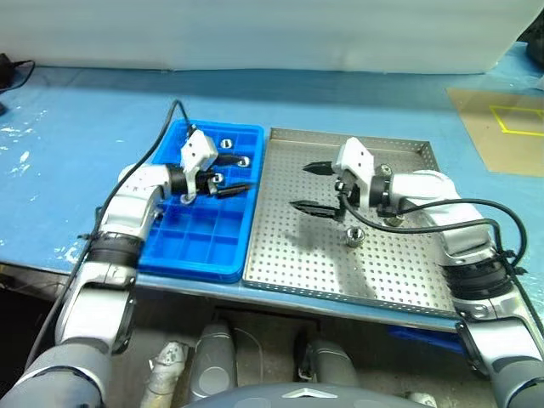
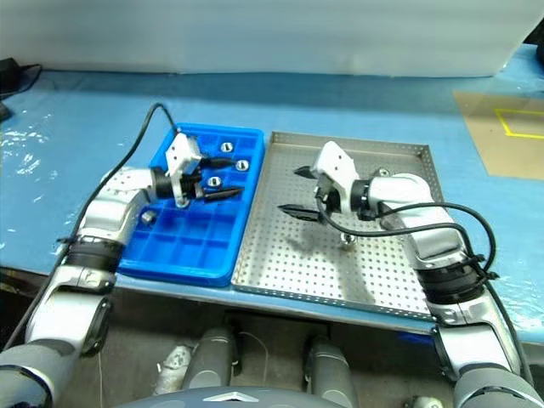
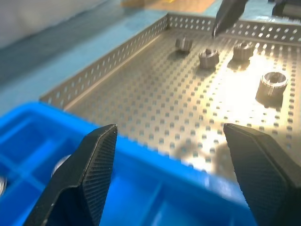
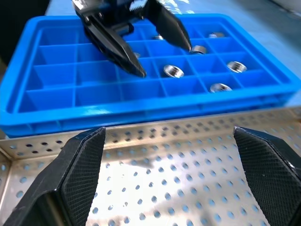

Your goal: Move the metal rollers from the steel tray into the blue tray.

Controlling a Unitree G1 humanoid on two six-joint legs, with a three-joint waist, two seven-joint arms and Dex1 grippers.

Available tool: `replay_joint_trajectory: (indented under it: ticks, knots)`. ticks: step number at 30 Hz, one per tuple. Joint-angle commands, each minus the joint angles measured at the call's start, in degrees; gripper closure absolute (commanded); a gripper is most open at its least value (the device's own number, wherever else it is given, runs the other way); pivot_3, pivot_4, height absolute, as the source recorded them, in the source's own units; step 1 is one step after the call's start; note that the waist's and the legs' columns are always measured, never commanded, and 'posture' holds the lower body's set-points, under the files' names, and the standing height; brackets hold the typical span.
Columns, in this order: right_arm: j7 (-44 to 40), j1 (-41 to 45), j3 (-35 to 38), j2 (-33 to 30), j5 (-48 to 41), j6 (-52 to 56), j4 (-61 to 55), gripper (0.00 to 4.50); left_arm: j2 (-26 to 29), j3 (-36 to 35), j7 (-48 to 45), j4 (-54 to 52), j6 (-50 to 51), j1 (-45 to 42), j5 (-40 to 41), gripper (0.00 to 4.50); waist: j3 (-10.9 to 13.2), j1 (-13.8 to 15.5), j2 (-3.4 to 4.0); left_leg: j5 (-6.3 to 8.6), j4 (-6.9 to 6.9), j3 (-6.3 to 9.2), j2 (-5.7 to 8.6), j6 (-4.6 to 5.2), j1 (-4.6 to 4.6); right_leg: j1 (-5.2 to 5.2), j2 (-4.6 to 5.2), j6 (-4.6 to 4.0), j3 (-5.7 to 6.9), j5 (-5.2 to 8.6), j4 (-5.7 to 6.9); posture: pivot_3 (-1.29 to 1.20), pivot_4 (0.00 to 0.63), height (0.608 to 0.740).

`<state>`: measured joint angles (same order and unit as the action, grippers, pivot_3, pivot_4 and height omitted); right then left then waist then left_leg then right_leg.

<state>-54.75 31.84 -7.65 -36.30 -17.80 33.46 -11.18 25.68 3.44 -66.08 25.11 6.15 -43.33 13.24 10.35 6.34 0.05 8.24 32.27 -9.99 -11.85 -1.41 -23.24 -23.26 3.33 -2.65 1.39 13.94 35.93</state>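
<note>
Standing upright, metal rollers (holes up)

A: How much of the blue tray is covered?
B: The left pincer and its white wrist block hang over the middle compartments, so what sits under them cannot be told. A few rollers show in the far rows.
A: And the steel tray?
B: The right arm lies across its right side. One roller sits clear; another by the wrist is half hidden.
A: The close-up views?
B: In the left wrist view the steel tray's far corner is in view near the top edge. A shiny thing in the blue tray behind the left finger is too blurred to name.
</note>
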Motion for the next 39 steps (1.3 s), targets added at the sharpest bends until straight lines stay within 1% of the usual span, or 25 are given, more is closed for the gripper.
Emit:
replay_joint_trajectory:
  ticks: [1, 4, 6, 10, 13, 16, 21, 25, 33, 39]
  knots:
    - [2.4, -4.0, 6.3, -2.9, -1.9, 2.6, -6.2, 0.0, -2.8, 2.2, -2.1, 7.4, -4.7, -5.2, -1.6, 0.69, 0.0, -0.5, 0.0, 0.01, 0.0, -0.01, 0.02, 0.02, 0.0, 0.0, 0.0, 0.01, -0.04, -0.01, -0.02, -0.23, 0.15, 0.74]
    - [5.3, -9.8, 10.8, -4.9, -2.9, 5.5, -11.4, 0.0, -7.8, 3.5, -2.7, 15.4, -8.5, -10.4, -3.0, 0.69, 0.0, -1.0, 0.0, 0.11, 0.06, -0.03, 0.07, 0.2, -0.04, 0.07, 0.02, 0.07, -0.09, -0.04, -0.14, -0.29, 0.15, 0.74]
    - [7.2, -12.4, 12.9, -5.2, -3.6, 7.3, -14.3, 0.0, -11.1, 3.8, -2.3, 20.4, -10.9, -13.1, -3.9, 0.69, 0.0, -1.7, -0.01, 0.2, 0.14, -0.06, 0.08, 0.33, -0.07, 0.07, 0.03, 0.29, -0.14, -0.17, -0.2, -0.34, 0.15, 0.74]
    - [11.3, -17.7, 16.8, -5.0, -5.2, 11.0, -20.6, 0.0, -18.2, 5.1, -0.9, 30.8, -16.3, -17.9, -6.9, 0.69, 0.0, -3.6, -0.01, 0.3, 0.16, -0.08, 0.08, 0.52, -0.04, 0.09, 0.02, 0.31, -0.16, -0.18, -0.21, -0.42, 0.15, 0.74]
    - [13.6, -20.3, 18.9, -5.0, -6.4, 13.2, -24.2, 0.0, -21.9, 5.3, -0.9, 36.5, -17.7, -20.5, -8.3, 0.69, 0.0, -4.9, -0.01, 0.34, 0.16, -0.08, 0.09, 0.58, 0.02, 0.16, 0.02, 0.26, -0.17, -0.15, -0.28, -0.5, 0.15, 0.74]
    - [16.3, -24.1, 21.9, -4.9, -7.5, 16.1, -28.8, 0.0, -25.8, 8.2, -2.6, 41.7, -19.9, -21.7, -12.2, 0.69, 0.0, -5.9, 0.02, 0.36, 0.19, -0.1, 0.1, 0.61, 0.06, 0.21, 0.01, 0.18, -0.19, -0.1, -0.31, -0.56, 0.15, 0.74]
    - [19.2, -27.5, 24.9, -4.8, -9.3, 19.1, -33.4, 0.0, -28.6, 9.1, -1.4, 46.0, -21.6, -22.5, -15.7, 0.69, 0.0, -7.9, 0.03, 0.44, 0.3, -0.08, 0.09, 0.75, 0.16, 0.38, 0.01, 0.28, -0.29, -0.16, -0.48, -0.61, 0.15, 0.74]
    - [20.9, -29.6, 26.8, -4.8, -10.7, 20.7, -35.7, 0.0, -30.4, 8.8, 0.0, 47.5, -21.4, -22.7, -17.0, 0.69, 0.0, -8.7, 0.04, 0.49, 0.41, -0.09, 0.11, 0.83, 0.16, 0.45, 0.03, 0.29, -0.28, -0.17, -0.49, -0.63, 0.15, 0.74]
    - [22.6, -30.9, 27.9, -5.4, -12.1, 21.5, -36.8, 0.0, -31.4, 9.6, 1.7, 48.8, -21.0, -21.7, -19.8, 0.69, 0.0, -8.9, 0.06, 0.58, 0.51, -0.09, 0.1, 0.99, 0.14, 0.54, 0.07, 0.3, -0.29, -0.17, -0.59, -0.64, 0.15, 0.74]
    - [23.3, -30.6, 27.4, -5.8, -12.6, 21.4, -36.5, 0.0, -31.6, 10.4, 5.4, 49.6, -20.5, -20.6, -22.9, 0.69, 0.0, -8.9, 0.07, 0.51, 0.49, -0.08, 0.09, 1.19, 0.13, 0.59, 0.06, 0.3, -0.29, -0.17, -0.71, -0.64, 0.15, 0.74]
